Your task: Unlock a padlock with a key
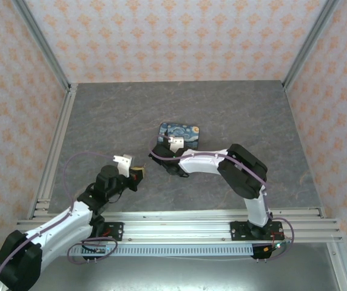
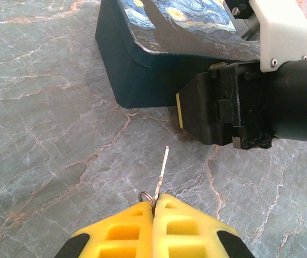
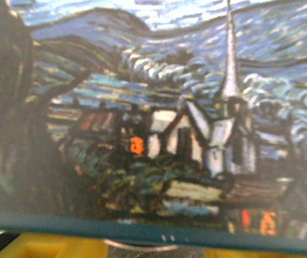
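Key [image 2: 162, 170] tight in left gripper [image 2: 154, 204]

– How much of the thin silver key [image 2: 162, 171] shows?
– Just the blade. Its head is buried between the pinched-together yellow fingers of the left gripper [image 2: 154, 200].
– And the right gripper [image 3: 154, 251]?
– The blurred blue swirl-painted rectangular box [image 3: 153, 107] hides most of its fingers [image 3: 51, 250]. A pale metal arc [image 3: 137, 246] lies between them, too cut off to name.
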